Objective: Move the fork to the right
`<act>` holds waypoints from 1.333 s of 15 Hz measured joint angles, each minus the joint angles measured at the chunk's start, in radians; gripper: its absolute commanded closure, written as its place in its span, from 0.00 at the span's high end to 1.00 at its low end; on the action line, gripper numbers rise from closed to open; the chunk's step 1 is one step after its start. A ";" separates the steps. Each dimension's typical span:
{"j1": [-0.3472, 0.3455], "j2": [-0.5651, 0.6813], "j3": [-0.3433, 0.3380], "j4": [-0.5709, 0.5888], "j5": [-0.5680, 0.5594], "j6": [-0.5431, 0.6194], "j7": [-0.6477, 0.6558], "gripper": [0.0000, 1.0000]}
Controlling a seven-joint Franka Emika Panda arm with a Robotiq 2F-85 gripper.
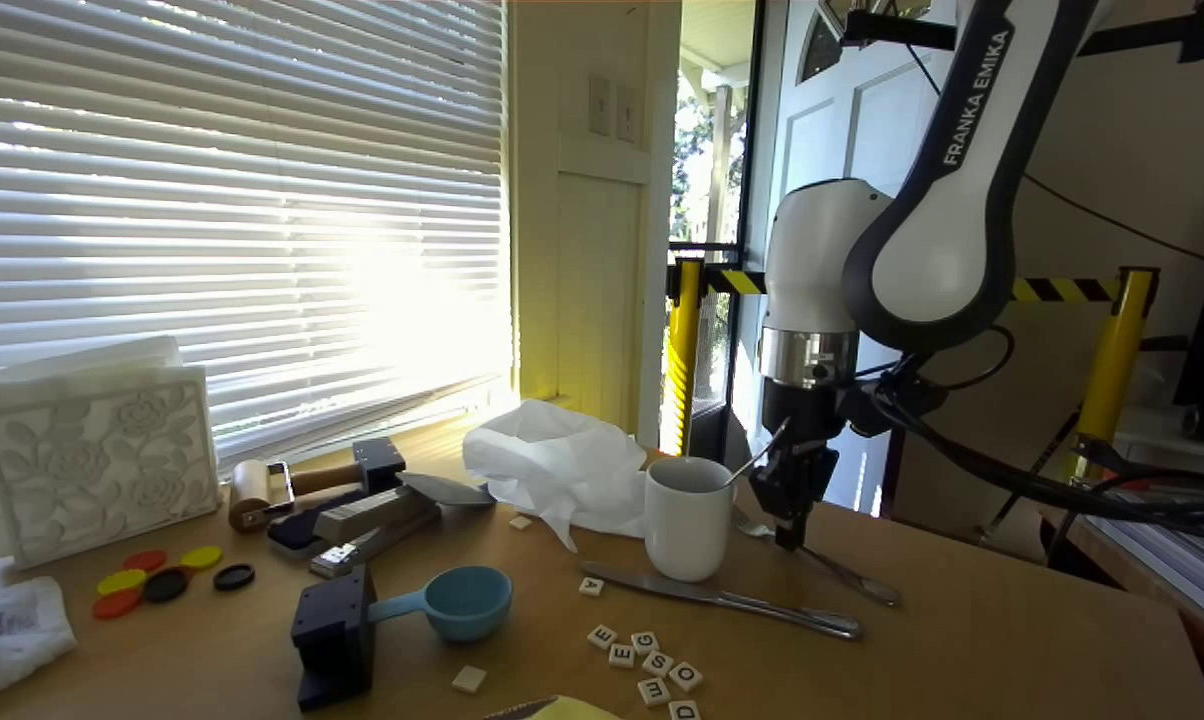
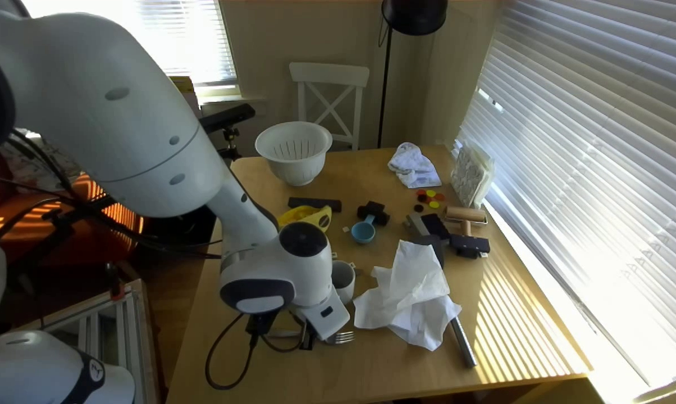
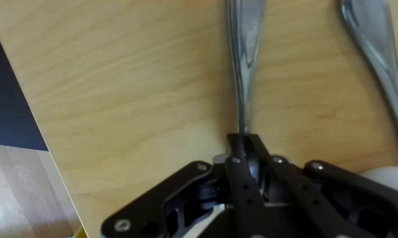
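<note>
The silver fork (image 1: 847,576) lies beyond the white mug in an exterior view. Its tines (image 2: 341,338) stick out past the gripper in an exterior view. My gripper (image 1: 791,535) points down and is shut on the fork's slim neck. In the wrist view the gripper (image 3: 242,140) has its fingertips on both sides of the fork (image 3: 247,49), whose handle runs away toward the top edge. The tines are hidden behind the fingers there. The fork is at or very close to the table top; I cannot tell if it is lifted.
The white mug (image 1: 687,520) with a metal stem in it stands beside the gripper. A knife (image 1: 732,600) lies in front of the mug. Crumpled white paper (image 2: 408,297), a blue scoop (image 1: 467,603) and letter tiles (image 1: 657,662) lie nearby. The table edge (image 3: 37,124) is left in the wrist view.
</note>
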 measured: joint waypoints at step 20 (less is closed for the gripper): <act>0.116 -0.513 0.101 -0.157 -0.301 -0.359 0.109 1.00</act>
